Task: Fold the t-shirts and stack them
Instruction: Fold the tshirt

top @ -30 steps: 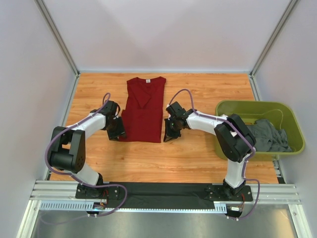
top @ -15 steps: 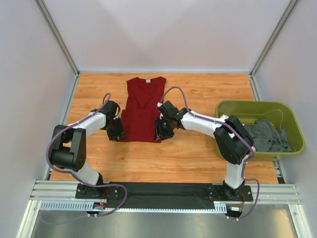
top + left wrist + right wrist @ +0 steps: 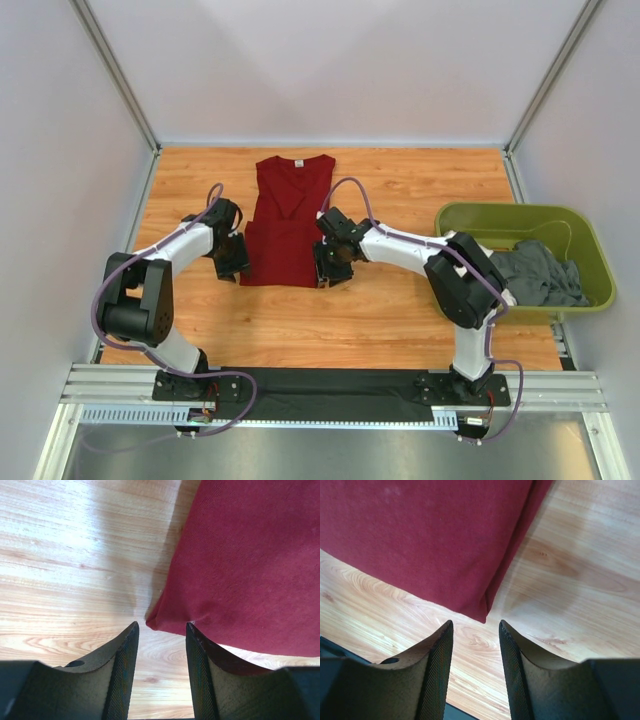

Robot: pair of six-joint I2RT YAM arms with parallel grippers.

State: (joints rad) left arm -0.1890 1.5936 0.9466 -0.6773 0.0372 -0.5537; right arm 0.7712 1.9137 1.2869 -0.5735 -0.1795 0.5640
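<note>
From above, the dark red t-shirt (image 3: 290, 222) lies flat on the counter (image 3: 400, 320) in a long narrow shape, with its collar at the far end. The left fingers (image 3: 233, 263) are low at its near left corner and the right fingers (image 3: 328, 272) at its near right corner. Well to the right of this shirt stands the olive tub (image 3: 510, 208). It holds a crumpled grey t-shirt (image 3: 535, 275). I can see some white cloth in the tub, partly hidden by the right arm.

In the left wrist view, the left fingers (image 3: 122, 665) stand apart with only bare wood between them. The red corner (image 3: 152, 622) lies just in front of the gap, near the left-hand finger, and nothing is gripped.

In the right wrist view, the right fingers (image 3: 437, 672) are also apart and hold nothing. The red corner (image 3: 482, 616) points into the gap from just in front. The shirt's side edge here looks like several layers folded under.

My worry is the pinch. The cloth is thin and flat on the wood, so the fingers could close in front of the corner and miss it, or take only the top layer. Then the folded side would open when lifted. If one side catches and the other does not, the hem would rise unevenly and the fold would come out crooked.
</note>
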